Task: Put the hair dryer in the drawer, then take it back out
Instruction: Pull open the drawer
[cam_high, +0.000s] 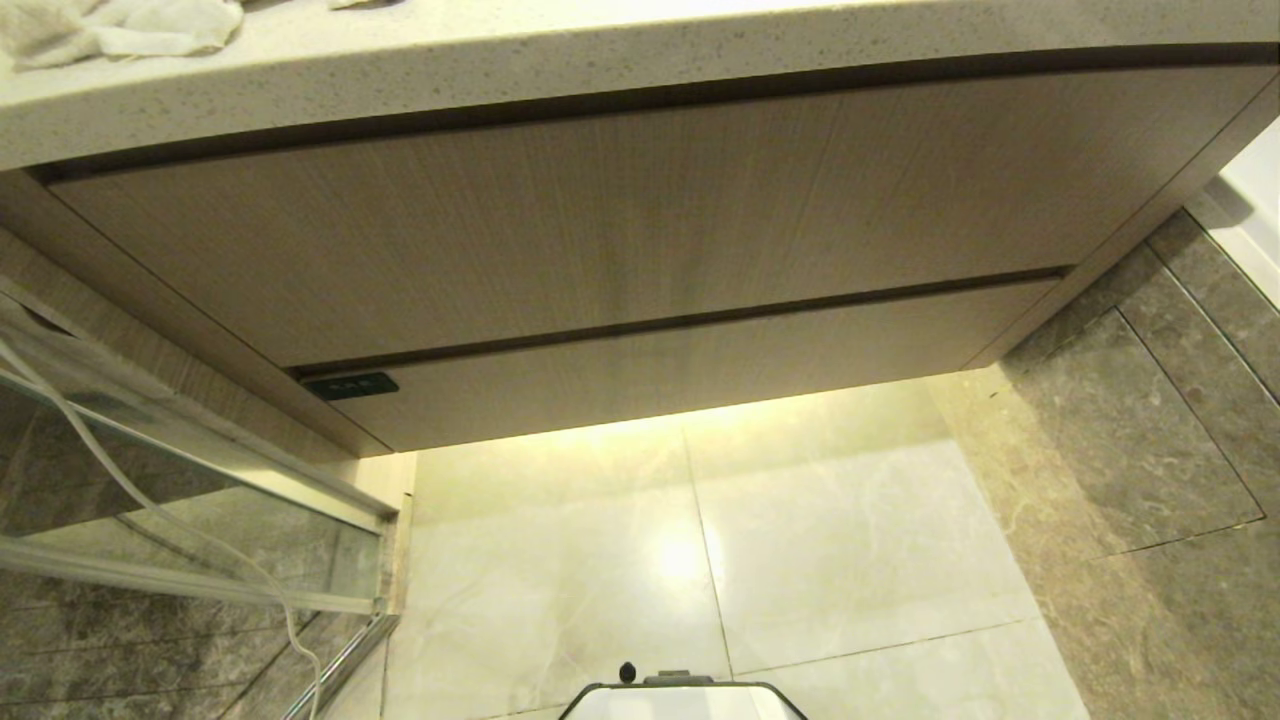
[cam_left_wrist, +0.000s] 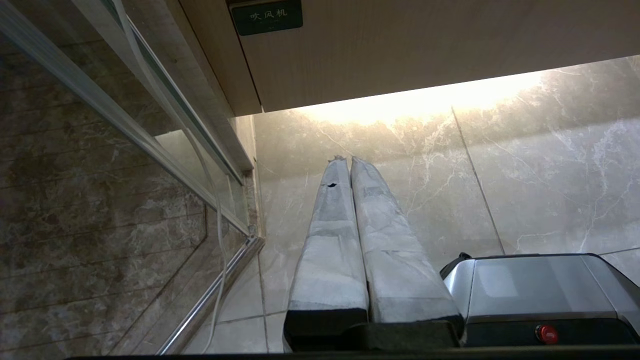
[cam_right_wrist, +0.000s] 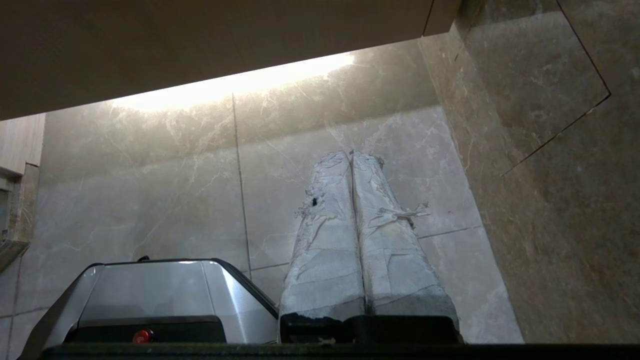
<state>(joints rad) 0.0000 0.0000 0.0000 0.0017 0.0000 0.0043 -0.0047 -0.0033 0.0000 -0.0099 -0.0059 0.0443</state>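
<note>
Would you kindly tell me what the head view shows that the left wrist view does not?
Only the head view shows the speckled countertop, a white towel on it, and the tall upper panel. Neither tool appears there. Only the left wrist view shows the left tool, shut and empty, hanging over the floor, and the base's red button. Both share the short lower front with its dark label, the pale floor tiles and the glass partition.

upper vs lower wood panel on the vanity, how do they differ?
The upper front panel is much taller; the lower drawer front is a short strip. The lower drawer front carries a small dark green label at its left end; the upper front panel shows none. The upper sits right beneath the speckled countertop; the lower hangs over the lit floor tiles. Both are light wood-grain, handleless and closed.
</note>
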